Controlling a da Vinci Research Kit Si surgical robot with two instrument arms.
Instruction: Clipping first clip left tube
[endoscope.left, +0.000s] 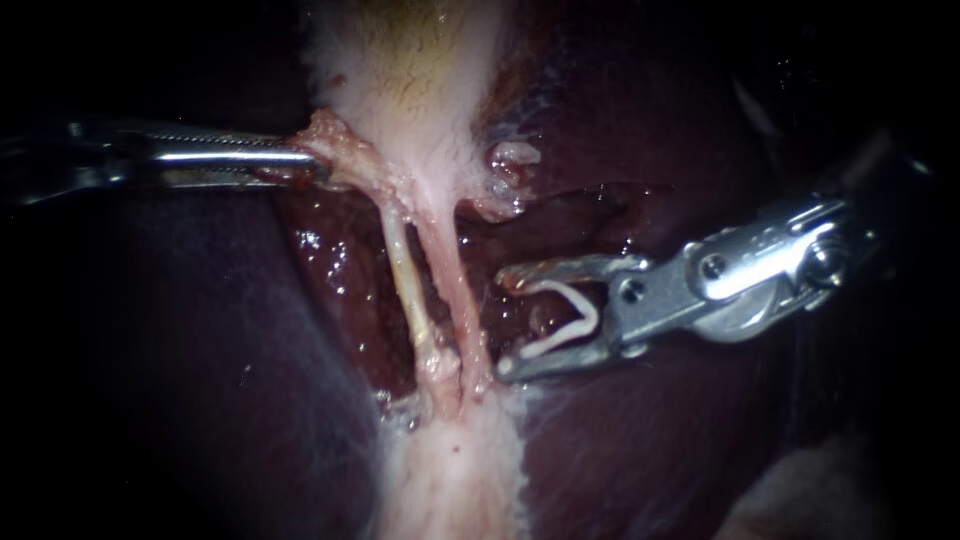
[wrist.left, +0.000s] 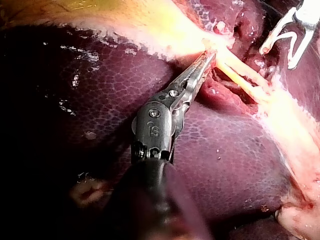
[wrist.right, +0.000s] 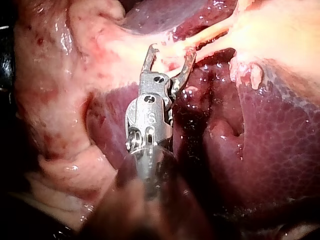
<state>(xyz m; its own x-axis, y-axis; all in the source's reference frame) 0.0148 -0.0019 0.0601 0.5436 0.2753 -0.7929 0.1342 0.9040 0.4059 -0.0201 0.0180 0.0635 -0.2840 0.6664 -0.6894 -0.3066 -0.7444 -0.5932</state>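
Note:
Two pale tubes run down from the gallbladder (endoscope.left: 410, 80): the thin left tube (endoscope.left: 405, 280) and the pinker right tube (endoscope.left: 457, 290). My left instrument (endoscope.left: 312, 165) comes in level from the left, its jaws shut on a pink flap of gallbladder tissue (endoscope.left: 335, 140) above the tubes. My right instrument (endoscope.left: 506, 322) stands just right of the right tube. Its jaws are wide apart with a white V-shaped clip (endoscope.left: 575, 315) seated between them. Neither tube lies between those jaws. In the right wrist view the right instrument (wrist.right: 170, 52) faces the tubes (wrist.right: 207, 34).
Dark, wet liver (endoscope.left: 700, 430) surrounds the tubes on both sides. Pale fatty tissue (endoscope.left: 450, 470) spreads below where the tubes join. In the left wrist view the left instrument (wrist.left: 209, 56) pulls at the gallbladder's edge, with the clip (wrist.left: 280, 35) beyond the tubes (wrist.left: 245, 80).

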